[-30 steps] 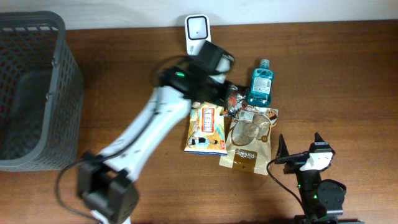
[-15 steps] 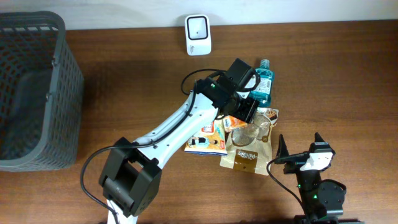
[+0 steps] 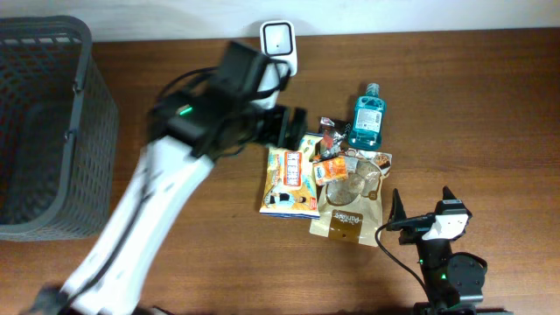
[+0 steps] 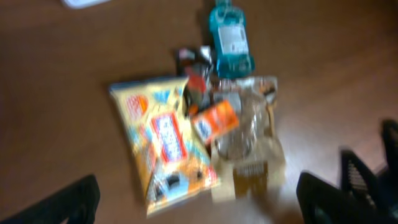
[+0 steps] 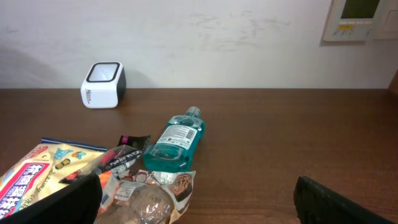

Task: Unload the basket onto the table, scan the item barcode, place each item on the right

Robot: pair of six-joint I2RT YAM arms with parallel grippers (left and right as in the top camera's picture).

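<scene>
Left jaws wide and empty, hovering left of the mouthwash bottle [image 3: 366, 121]; orange packet [image 3: 331, 168] lies free on the pile just off the bottle's base, apart from those jaws. Packet is small, orange, tilted, resting on the brown pouch [image 3: 348, 203]. Right jaws wide, empty, well nearside of the bottle.
</scene>
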